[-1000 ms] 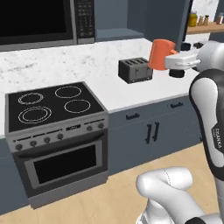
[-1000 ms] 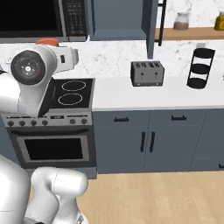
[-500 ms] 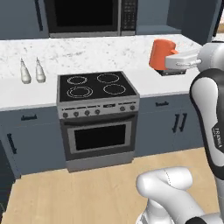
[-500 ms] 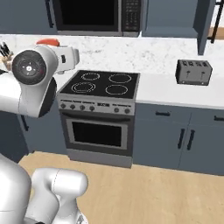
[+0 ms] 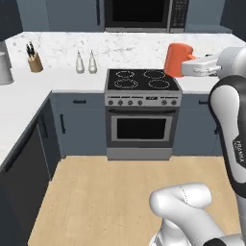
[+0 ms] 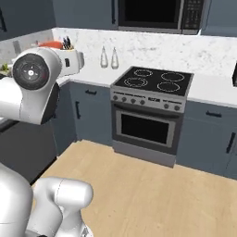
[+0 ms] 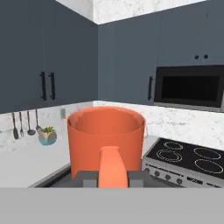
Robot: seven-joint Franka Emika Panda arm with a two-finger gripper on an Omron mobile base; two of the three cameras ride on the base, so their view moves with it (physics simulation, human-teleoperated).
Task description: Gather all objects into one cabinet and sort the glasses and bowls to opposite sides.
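My gripper is shut on the handle of an orange-red mug, which it holds upright in the air above the stove's right edge. In the hand view the mug sits straight ahead with its handle toward me, and the gripper clamps that handle at the bottom. From the right base view, a red sliver of the mug peeks over the arm. Dark slate-blue wall cabinets with black bar handles hang ahead, their doors closed except the one right of the microwave. The orange tumblers and the wooden bowl are out of view.
A black stove with an oven stands under a microwave. On the white counter are a knife block, two bottles and a grey canister. Utensils and a small plant sit by the corner wall.
The base has swung left, so the stove slid toward the middle and the toaster nearly left the views. The mug stays in the gripper, held at the same height.
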